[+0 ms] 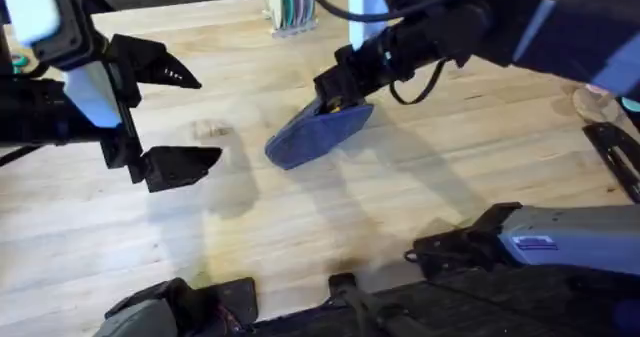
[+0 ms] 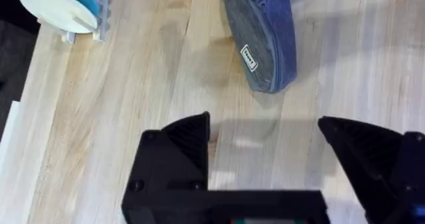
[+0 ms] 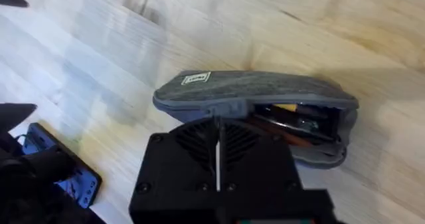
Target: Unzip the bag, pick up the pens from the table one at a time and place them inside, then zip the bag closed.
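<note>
The right gripper (image 3: 218, 159), pressed together, seemingly on the zip, could drag the bag (image 1: 318, 132) across the worktop (image 1: 420, 192); left gripper (image 1: 185, 114) hangs spread, bracing nothing.

One bag (image 1: 318, 134), one table (image 1: 420, 197), two claws.

The light plank table (image 1: 300, 227) bears the blue-grey bag (image 1: 315, 137) near its middle, and a rack of coloured plates (image 1: 290, 5) at its far edge.
</note>
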Tool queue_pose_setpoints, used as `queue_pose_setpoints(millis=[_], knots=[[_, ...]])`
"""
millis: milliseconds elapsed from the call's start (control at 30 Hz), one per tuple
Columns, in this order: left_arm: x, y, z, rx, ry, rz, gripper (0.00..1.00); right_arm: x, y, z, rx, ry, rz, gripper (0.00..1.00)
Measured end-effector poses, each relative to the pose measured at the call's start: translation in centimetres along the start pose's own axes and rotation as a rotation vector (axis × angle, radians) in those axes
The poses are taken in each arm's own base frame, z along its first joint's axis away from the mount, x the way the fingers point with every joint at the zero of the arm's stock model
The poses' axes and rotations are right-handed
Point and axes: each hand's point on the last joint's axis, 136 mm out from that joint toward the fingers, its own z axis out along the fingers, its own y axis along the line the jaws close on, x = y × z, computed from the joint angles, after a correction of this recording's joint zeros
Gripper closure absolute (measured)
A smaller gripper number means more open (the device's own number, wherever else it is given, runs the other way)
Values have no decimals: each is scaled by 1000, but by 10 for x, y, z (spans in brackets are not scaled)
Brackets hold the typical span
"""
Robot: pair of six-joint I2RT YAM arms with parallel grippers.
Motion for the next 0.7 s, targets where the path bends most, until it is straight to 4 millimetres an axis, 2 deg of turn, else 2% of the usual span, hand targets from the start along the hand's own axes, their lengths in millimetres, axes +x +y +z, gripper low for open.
queue_pose_setpoints(millis=[167, 700], knots=[[0, -1, 0, 3, 0, -2, 7, -10, 5, -9, -8, -44, -15, 969], [0, -1, 0, 4, 0, -4, 7, -10, 2, -9, -4, -47, -18, 973]])
